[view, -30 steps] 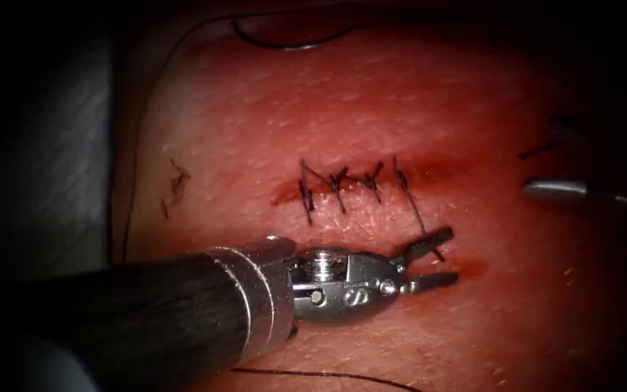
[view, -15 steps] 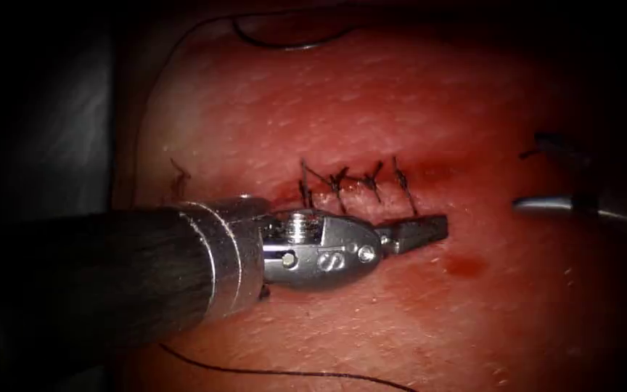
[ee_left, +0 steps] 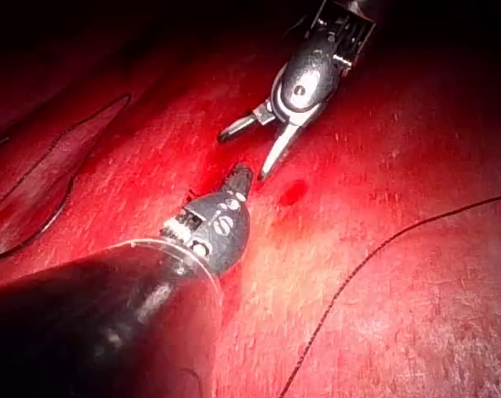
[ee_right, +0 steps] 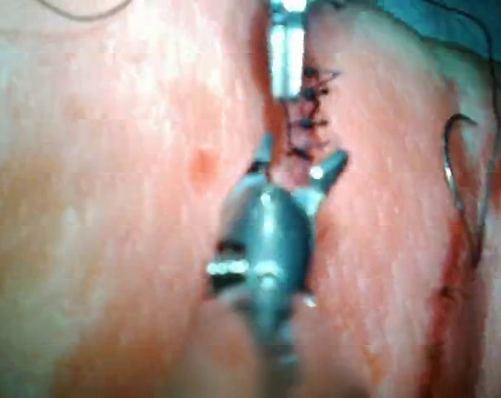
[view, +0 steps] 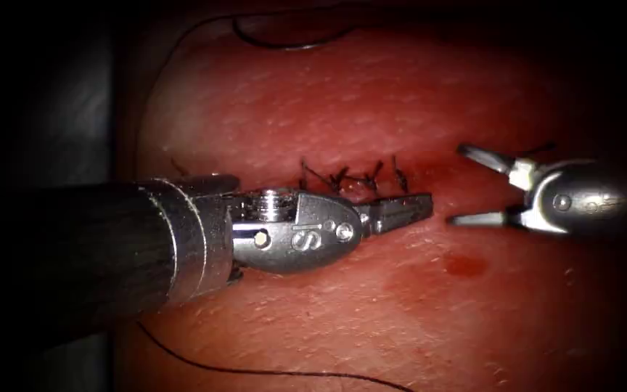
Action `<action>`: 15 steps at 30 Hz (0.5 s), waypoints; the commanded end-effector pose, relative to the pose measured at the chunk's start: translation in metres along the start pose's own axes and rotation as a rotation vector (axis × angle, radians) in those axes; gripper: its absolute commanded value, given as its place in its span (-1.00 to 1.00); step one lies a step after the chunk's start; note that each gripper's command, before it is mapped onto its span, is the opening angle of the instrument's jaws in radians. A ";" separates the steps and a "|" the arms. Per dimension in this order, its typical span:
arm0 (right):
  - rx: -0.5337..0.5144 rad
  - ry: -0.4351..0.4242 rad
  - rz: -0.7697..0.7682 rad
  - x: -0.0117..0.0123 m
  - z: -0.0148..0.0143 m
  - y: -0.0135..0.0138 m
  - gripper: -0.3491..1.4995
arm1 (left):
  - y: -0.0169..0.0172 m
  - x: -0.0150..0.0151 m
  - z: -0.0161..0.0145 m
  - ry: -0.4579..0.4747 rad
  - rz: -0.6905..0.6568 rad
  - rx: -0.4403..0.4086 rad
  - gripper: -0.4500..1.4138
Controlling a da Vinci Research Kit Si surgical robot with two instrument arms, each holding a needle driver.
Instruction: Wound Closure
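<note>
The cut in the tissue point(view: 415, 87) carries several dark stitches point(view: 350, 178). My left tool point(view: 409, 209) lies across their lower ends, jaws shut where the rightmost stitch's thread tail runs in. The same tool point(ee_left: 238, 178) and stitches point(ee_right: 313, 108) appear in the wrist views. My right tool point(view: 464, 184) hangs just right of the stitch row, jaws open and holding nothing; it is also seen close up point(ee_right: 299, 157) and from the other arm point(ee_left: 246, 153). The curved needle point(view: 292, 45) lies free on the tissue at the far side, held by neither tool; its curve is also visible point(ee_right: 458, 166).
A long loose thread point(view: 255, 372) runs over the near tissue below the left shaft, and also shows point(ee_left: 358, 274). A small spot of red fluid point(view: 464, 265) sits below and right of the left jaws. The tissue's left edge point(view: 121, 181) drops to a dark surround.
The left jaws closed around the rightmost stitch's thread tail, then shifted up and left. The right tool came in from the right toward the stitch row, jaws now open.
</note>
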 end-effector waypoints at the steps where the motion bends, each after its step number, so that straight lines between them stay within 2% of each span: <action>1: 0.005 0.018 -0.020 -0.0001 0.0016 -0.0007 0.78 | 0.0004 -0.0003 0.0007 0.000 0.000 0.000 -1.00; 7: 0.025 0.065 -0.111 -0.0003 0.0039 -0.0026 0.78 | 0.0008 0.0002 0.0004 -0.003 0.017 0.002 -1.00; 15: 0.033 0.051 -0.127 -0.0005 0.0046 -0.0029 0.78 | 0.0012 0.0004 0.0003 -0.003 0.030 0.003 -1.00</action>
